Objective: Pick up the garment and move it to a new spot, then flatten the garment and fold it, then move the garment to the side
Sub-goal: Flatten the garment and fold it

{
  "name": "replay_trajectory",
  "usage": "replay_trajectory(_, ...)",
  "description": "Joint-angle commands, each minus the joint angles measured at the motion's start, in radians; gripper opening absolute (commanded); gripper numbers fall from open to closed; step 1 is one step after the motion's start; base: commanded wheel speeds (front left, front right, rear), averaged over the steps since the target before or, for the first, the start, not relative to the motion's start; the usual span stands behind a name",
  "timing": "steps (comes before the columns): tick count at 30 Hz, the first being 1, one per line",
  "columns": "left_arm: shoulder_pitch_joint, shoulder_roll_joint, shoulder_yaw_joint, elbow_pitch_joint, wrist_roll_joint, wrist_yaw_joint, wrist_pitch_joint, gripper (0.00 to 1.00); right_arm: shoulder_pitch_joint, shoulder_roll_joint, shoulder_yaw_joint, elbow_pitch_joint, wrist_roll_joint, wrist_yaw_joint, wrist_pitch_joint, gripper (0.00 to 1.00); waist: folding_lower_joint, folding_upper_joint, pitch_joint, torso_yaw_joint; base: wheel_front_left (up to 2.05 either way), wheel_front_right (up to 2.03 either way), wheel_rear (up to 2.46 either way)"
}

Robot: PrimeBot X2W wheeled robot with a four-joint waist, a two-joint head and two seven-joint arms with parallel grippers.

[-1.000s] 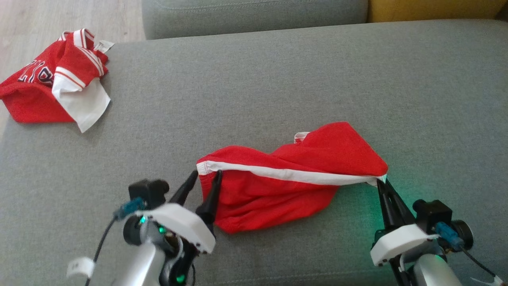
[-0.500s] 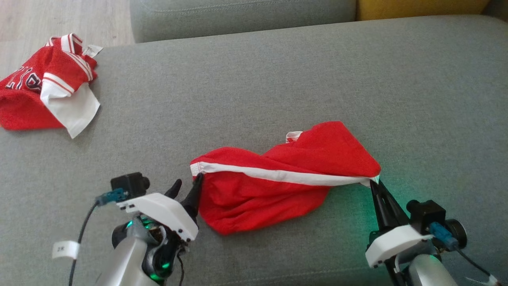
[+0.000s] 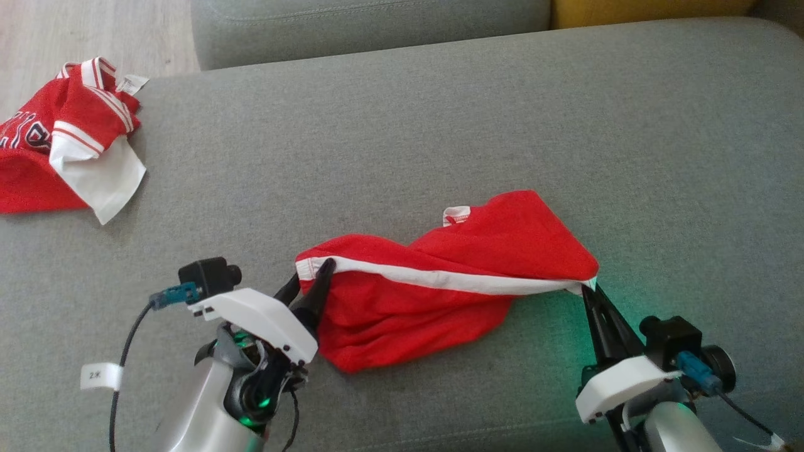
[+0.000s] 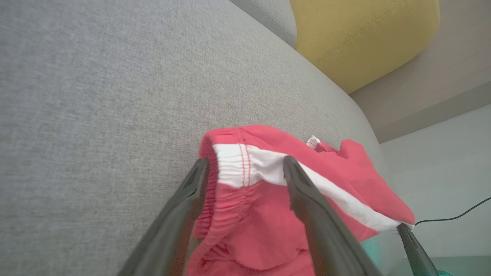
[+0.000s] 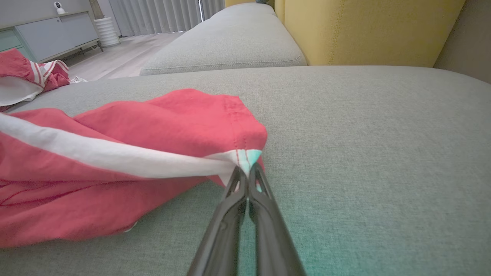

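Grey sofa (image 3: 440,125): coarse woven seat, flat, firm-looking. Red garment (image 3: 427,307), centre-lower frame: thin cloth, probably light and limp, crumpled. A white stripe (image 3: 440,279) is drawn taut across it. It will likely sag and bunch, so the stitched corners are the best holds. Right gripper (image 3: 590,290), lower right: pinched tight on the hem corner. Left gripper (image 3: 311,274), lower left: jaws spread, straddling the gathered waistband corner, not yet clamped.

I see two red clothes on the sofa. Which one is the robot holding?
The red garment with the long white stripe, in the middle: the right fingers pinch its corner. The lettered red jersey at the far left lies untouched.
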Motion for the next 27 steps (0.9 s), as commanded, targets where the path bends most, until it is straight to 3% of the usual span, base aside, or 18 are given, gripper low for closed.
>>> replay_trajectory(1,-0.054,0.005,0.024,-0.027,-0.005,-0.005,-0.001,0.93,-0.025,-0.004,0.025,-0.032,0.003,0.008,-0.01,0.0,0.0,0.0,0.001,-0.001,0.0,0.0,0.0)
replay_trajectory(4,-0.063,0.005,0.015,-0.02,-0.008,-0.006,-0.006,0.82,-0.027,-0.004,0.027,-0.035,0.004,0.008,-0.01,0.0,0.0,0.0,0.004,-0.005,0.0,0.0,0.0)
replay_trajectory(7,-0.07,0.004,0.009,-0.019,-0.015,-0.007,-0.015,0.51,-0.029,-0.004,0.028,-0.037,0.004,0.008,-0.01,0.0,0.0,0.0,0.006,-0.008,0.0,0.0,0.0)
replay_trajectory(9,-0.073,0.004,0.006,-0.018,-0.018,-0.008,-0.02,0.42,-0.03,-0.004,0.029,-0.037,0.005,0.008,-0.01,0.0,0.0,0.0,0.007,-0.009,0.0,0.0,0.0)
replay_trajectory(10,-0.074,0.004,0.005,-0.018,-0.019,-0.009,-0.024,0.34,-0.03,-0.004,0.029,-0.038,0.005,0.008,-0.01,0.0,0.0,0.0,0.007,-0.009,0.0,0.0,0.0)
replay_trajectory(12,-0.075,0.004,0.004,-0.02,-0.023,-0.012,-0.031,0.0,-0.031,-0.004,0.028,-0.039,0.004,0.008,-0.01,0.0,0.0,0.0,0.007,-0.01,0.0,0.0,0.0)
replay_trajectory(19,-0.068,0.004,0.014,-0.062,-0.028,-0.024,-0.094,0.0,-0.037,-0.004,0.013,-0.076,-0.003,0.008,-0.01,0.0,0.0,0.0,-0.002,-0.01,0.0,0.0,0.0)
replay_trajectory(27,-0.031,0.027,0.014,-0.204,-0.008,-0.042,-0.178,0.0,-0.052,-0.004,-0.024,-0.282,0.026,0.008,-0.01,0.0,0.0,0.0,-0.04,-0.01,0.0,0.0,0.0)
